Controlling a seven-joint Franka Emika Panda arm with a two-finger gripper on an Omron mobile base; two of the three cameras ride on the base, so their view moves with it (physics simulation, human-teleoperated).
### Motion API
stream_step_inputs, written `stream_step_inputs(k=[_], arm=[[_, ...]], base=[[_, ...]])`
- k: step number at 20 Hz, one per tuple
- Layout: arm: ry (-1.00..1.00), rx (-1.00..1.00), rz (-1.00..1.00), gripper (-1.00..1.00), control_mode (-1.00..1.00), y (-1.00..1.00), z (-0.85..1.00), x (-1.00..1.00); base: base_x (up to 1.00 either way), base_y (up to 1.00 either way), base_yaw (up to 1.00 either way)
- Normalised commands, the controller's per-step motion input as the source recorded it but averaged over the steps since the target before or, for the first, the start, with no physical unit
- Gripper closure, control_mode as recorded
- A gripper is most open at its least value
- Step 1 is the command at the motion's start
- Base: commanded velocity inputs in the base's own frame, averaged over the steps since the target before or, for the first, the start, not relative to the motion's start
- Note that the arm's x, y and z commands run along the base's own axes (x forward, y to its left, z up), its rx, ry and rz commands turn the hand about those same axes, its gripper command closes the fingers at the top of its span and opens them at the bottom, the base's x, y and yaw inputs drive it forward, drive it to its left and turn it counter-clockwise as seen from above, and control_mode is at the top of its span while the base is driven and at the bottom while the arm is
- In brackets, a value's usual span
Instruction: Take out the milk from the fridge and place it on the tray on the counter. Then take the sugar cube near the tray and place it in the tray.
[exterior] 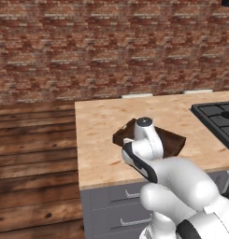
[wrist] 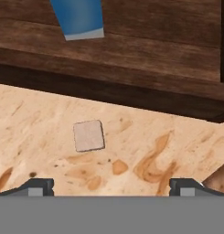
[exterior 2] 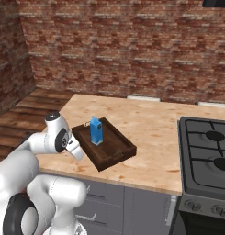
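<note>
Arm: white, rising from the base at the near edge, bent forward and down over the near part of the counter (exterior 2: 155,137).
Gripper (wrist: 111,187): spread to full width, nothing between the jaws; in the hand view two dark finger tips (wrist: 38,186) at the bottom, one far left, one far right, above bare countertop.
Sugar cube (wrist: 88,135): tiny, pale off-white, lying flat on the counter, just ahead of the finger tips and somewhat left of their midline; untouched, apart from both tips, near the tray's near wall but not against it.
Counter surface: light, speckled, wood-look; grey drawers with silver handles (exterior: 130,193) below the near edge.
Tray (exterior 2: 118,158): shallow, dark-brown wood with raised edges, set at an angle on the counter just beyond the cube; handle cut-out visible in the near right end from the right base view.
Milk (exterior 2: 96,131): small bright-blue carton with gabled top, standing upright inside the tray toward its left end; in the hand view only its blue lower body and pale base, on the tray floor.
Stove (exterior 2: 210,151): black gas hob with burners, far right, well apart from the tray.
Wall (exterior 2: 132,46): red-brown brick behind the counter; two pale outlets low on it.
Progress: first half judged complete, with the carton already in the tray; second half judged under way but ungrasped, cube still on the counter.
Left to do: descend around the cube, close on it, lift over the tray wall, release inside.
Risk: cube very small and off-centre between wide jaws; a slight shift left likely needed before closing.
</note>
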Motion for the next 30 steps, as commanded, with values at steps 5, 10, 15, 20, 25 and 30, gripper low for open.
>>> stream_step_inputs(k=[5,10,15,20,25,30], arm=[[0.0,0.0,0.0,-1.0,-1.0,0.0,-0.21,0.0],[0.0,0.0,0.0,-1.0,-1.0,-0.01,-0.21,0.01],[0.0,0.0,0.0,-1.0,-1.0,-0.09,-0.21,0.1],[0.0,0.0,0.0,-1.0,-1.0,-0.07,-0.13,0.01],[0.0,0.0,0.0,-1.0,-1.0,0.0,-0.2,0.0],[0.0,0.0,0.0,-1.0,-1.0,-0.01,-0.17,0.01]], base=[[0.0,0.0,0.0],[0.0,0.0,0.0],[0.0,0.0,0.0],[0.0,0.0,0.0],[0.0,0.0,0.0],[0.0,0.0,0.0]])
